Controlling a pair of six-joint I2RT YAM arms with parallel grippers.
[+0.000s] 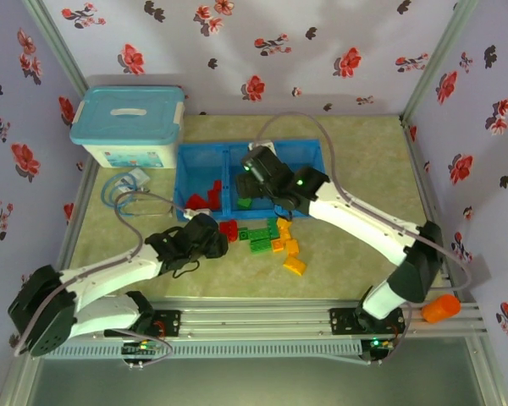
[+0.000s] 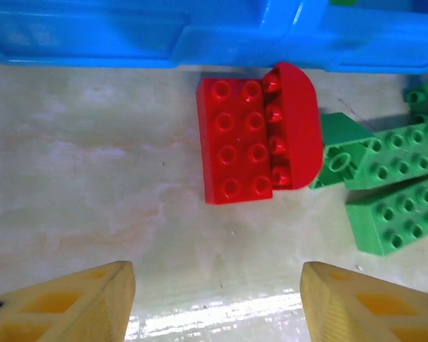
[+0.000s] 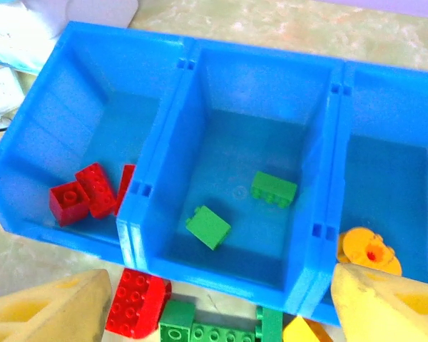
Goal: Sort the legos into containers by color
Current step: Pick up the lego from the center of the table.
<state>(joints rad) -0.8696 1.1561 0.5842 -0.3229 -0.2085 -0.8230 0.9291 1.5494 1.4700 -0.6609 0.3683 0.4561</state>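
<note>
The containers point(image 3: 157, 214) are three joined blue bins. The left bin holds red legos point(image 3: 85, 189), the middle bin two green legos point(image 3: 208, 226), and the right bin an orange piece point(image 3: 367, 249). My right gripper point(image 3: 221, 306) hangs open over the middle bin point(image 1: 252, 179) with nothing between its fingers. On the table in front of the bins lie a red brick point(image 2: 235, 149) with a rounded red one point(image 2: 303, 121) beside it, green bricks point(image 2: 392, 192) and yellow-orange bricks point(image 1: 292, 254). My left gripper point(image 2: 217, 299) is open and empty, just short of the red brick point(image 1: 229, 230).
A white storage box with a light-blue lid point(image 1: 129, 127) stands at the back left, and loose cables point(image 1: 123, 194) lie in front of it. An orange object point(image 1: 440, 309) sits by the right arm's base. Floral walls close in the table on three sides.
</note>
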